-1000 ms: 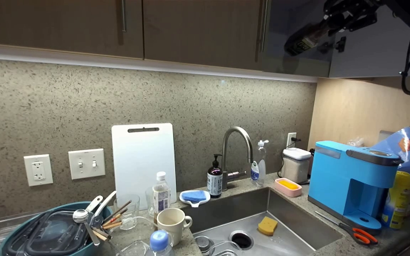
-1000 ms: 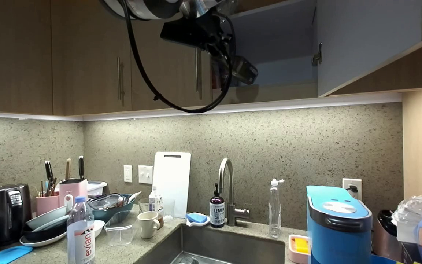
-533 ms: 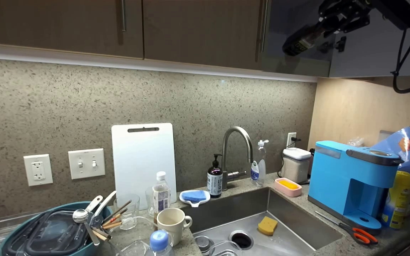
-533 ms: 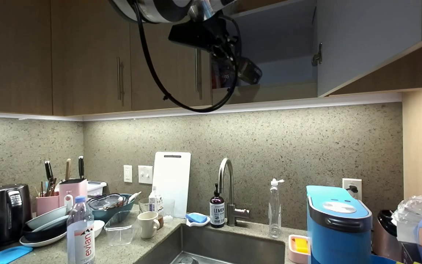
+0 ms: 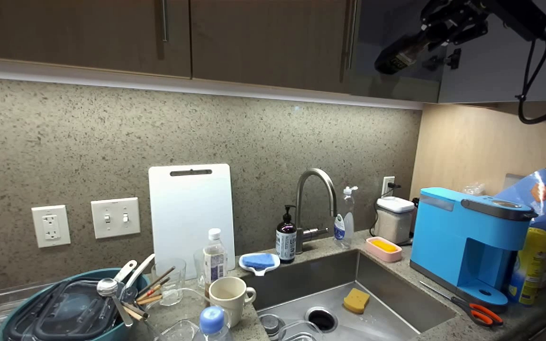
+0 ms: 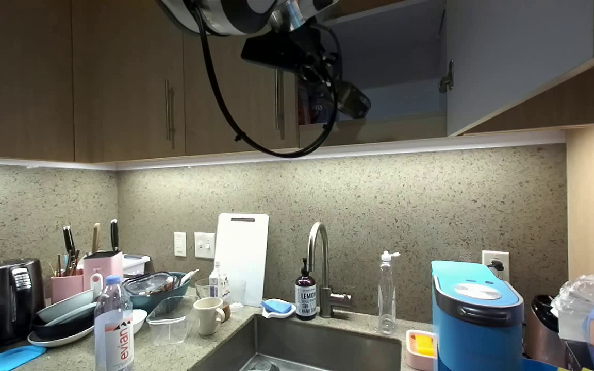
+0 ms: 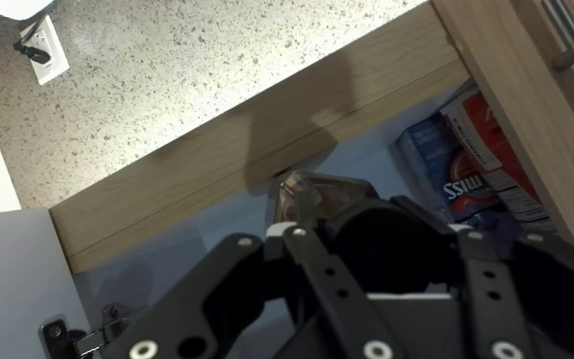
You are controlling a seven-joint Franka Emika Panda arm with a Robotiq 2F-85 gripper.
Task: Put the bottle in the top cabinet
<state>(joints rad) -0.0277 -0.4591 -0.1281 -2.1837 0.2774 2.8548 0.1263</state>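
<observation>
Wrist view's got my gripper (image 7: 371,234) clamped around the neck end of the bottle (image 7: 339,192), fingers (image 7: 313,252) just wide enough apart to fit it. Bottle's tilted base-down at the mouth of the open top cabinet (image 6: 400,129), some red-and-blue packaging (image 7: 459,169) inside, but I honestly can't tell how far in it is.
</observation>
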